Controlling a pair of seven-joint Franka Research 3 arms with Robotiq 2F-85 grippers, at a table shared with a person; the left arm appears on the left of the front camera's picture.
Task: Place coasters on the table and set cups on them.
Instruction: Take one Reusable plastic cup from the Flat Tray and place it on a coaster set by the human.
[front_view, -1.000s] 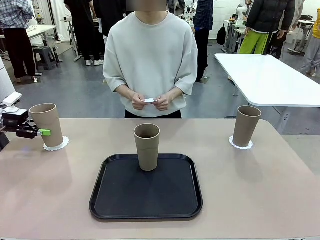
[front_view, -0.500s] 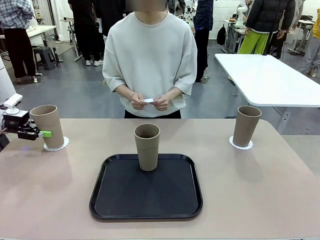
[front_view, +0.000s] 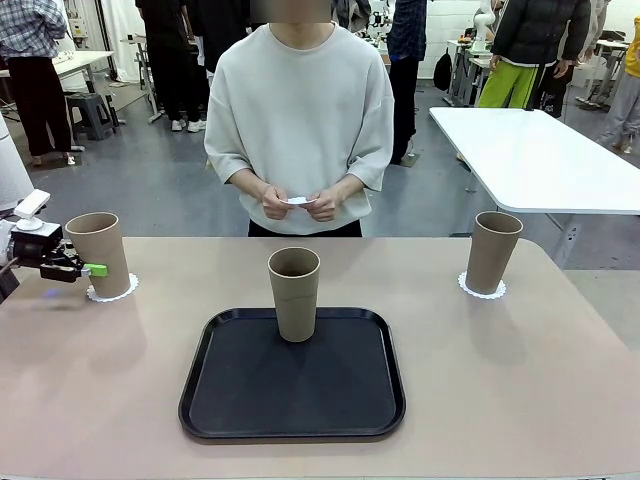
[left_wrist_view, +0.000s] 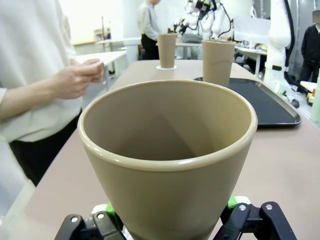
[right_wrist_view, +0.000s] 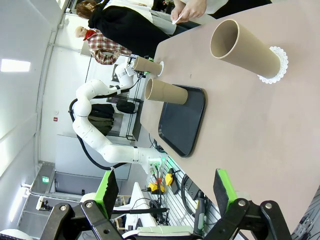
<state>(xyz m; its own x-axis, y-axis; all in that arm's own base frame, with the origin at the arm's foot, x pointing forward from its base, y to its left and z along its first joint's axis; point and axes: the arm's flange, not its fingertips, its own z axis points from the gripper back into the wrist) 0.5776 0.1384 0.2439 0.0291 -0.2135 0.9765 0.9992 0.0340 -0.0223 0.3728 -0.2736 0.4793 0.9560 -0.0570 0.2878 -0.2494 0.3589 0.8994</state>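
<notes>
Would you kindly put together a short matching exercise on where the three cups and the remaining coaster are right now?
Things:
1. left cup
2. middle cup
3. right cup
4. third coaster

Places:
A. on the black tray
B. in the person's hands
C. gripped by the left pincer
D. standing alone on the right coaster

Pairs: 1-C, 2-A, 3-D, 4-B.

black tray (front_view: 290, 392) lies centred; white table (front_view: 530, 150) stands far right.

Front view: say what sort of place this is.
Likely a robotics lab or workshop: the white left arm at the table, a white worktable behind, and a bare grey floor.
</notes>
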